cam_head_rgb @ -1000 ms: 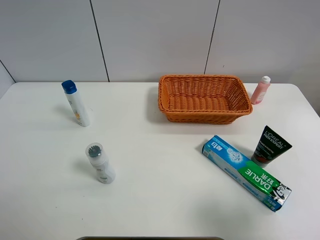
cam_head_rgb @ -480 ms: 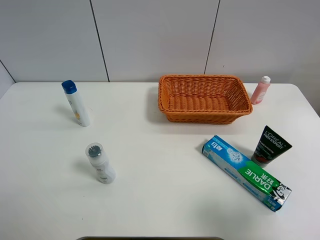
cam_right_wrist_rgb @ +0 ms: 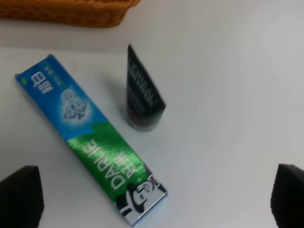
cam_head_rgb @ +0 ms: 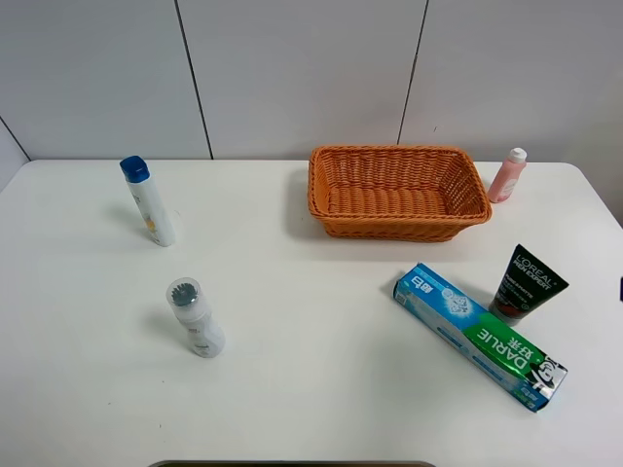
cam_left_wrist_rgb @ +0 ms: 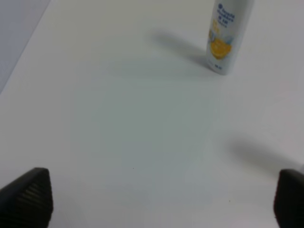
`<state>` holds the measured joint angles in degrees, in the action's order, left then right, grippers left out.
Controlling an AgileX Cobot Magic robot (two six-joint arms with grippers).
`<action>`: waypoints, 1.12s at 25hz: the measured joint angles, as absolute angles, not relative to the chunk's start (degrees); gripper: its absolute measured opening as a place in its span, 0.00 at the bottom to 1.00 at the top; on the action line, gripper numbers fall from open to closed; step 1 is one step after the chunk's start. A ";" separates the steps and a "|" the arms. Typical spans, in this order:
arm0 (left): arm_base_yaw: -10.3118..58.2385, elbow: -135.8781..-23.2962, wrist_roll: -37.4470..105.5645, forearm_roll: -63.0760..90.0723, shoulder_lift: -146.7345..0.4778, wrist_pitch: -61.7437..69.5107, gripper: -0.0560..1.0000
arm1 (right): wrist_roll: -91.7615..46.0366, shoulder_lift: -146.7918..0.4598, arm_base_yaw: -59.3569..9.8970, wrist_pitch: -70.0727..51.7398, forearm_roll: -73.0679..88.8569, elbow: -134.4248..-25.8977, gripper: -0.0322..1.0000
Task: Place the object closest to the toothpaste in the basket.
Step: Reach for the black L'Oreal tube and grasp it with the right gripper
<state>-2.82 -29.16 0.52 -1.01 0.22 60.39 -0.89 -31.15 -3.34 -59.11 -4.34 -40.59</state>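
The blue-and-green toothpaste box (cam_head_rgb: 479, 335) lies flat at the table's front right; it also shows in the right wrist view (cam_right_wrist_rgb: 90, 142). A black tube (cam_head_rgb: 527, 283) stands on its cap right beside it, the closest object, also seen in the right wrist view (cam_right_wrist_rgb: 142, 97). The orange wicker basket (cam_head_rgb: 397, 222) sits at the back, empty. My right gripper (cam_right_wrist_rgb: 154, 195) is open and empty, above and short of the box and tube. My left gripper (cam_left_wrist_rgb: 161, 199) is open and empty over bare table near the blue-capped bottle (cam_left_wrist_rgb: 228, 35).
A white bottle with a blue cap (cam_head_rgb: 149, 201) stands at the back left. A white bottle with a grey cap (cam_head_rgb: 196, 318) stands at the front left. A small pink bottle (cam_head_rgb: 506, 175) stands right of the basket. The white table (cam_head_rgb: 311, 389) ends at the front edge.
A small dark sliver has appeared at the right edge of the exterior high view. The objects have not moved.
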 joint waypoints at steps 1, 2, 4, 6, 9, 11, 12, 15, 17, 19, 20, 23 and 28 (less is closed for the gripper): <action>-2.82 -29.16 0.52 -1.01 0.22 60.39 0.94 | -1.30 -34.46 -3.34 -59.41 -4.50 -42.85 0.99; -2.82 -29.16 0.52 -1.01 0.22 60.39 0.94 | -1.65 -37.95 -3.34 -60.05 -4.50 -44.79 0.99; -2.82 -29.16 0.52 -1.01 0.22 60.39 0.94 | -1.91 -44.41 -3.34 -61.04 -4.38 -49.33 0.99; -2.82 -29.16 0.52 -1.01 0.22 60.39 0.94 | -2.35 -50.68 -3.34 -61.56 -4.33 -53.44 0.99; -2.82 -29.16 0.52 -1.01 0.22 60.39 0.94 | -2.97 -60.28 -3.34 -61.82 -4.28 -59.64 0.99; -2.82 -29.16 0.52 -1.01 0.22 60.39 0.94 | -3.33 -65.50 -3.34 -62.06 -3.35 -63.63 0.99; -2.82 -29.16 0.52 -1.01 0.22 60.39 0.94 | -3.75 -68.06 -3.34 -62.13 -2.46 -65.05 0.99; -2.82 -29.16 0.52 -1.01 0.22 60.39 0.94 | -5.78 -74.17 -3.34 -62.49 1.51 -68.75 0.99; -2.82 -29.16 0.52 -1.01 0.22 60.39 0.94 | -7.20 -77.16 -3.34 -62.90 3.25 -69.74 0.99; -2.82 -29.16 0.52 -1.01 0.22 60.39 0.94 | -8.31 -79.67 -3.34 -63.33 3.47 -69.90 0.99; -2.82 -29.16 0.52 -1.01 0.22 60.39 0.94 | -8.82 -80.61 -3.34 -63.35 3.41 -69.90 0.99; -2.82 -29.16 0.52 -1.01 0.22 60.39 0.94 | -9.47 -83.45 -3.34 -64.27 2.73 -69.90 0.99; -2.82 -29.16 0.52 -1.01 0.22 60.39 0.94 | -9.48 -86.63 -3.34 -65.85 -0.49 -70.08 0.99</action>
<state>-2.82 -29.16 0.52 -1.01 0.22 60.39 -9.48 -86.63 -3.34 -65.85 -0.49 -70.08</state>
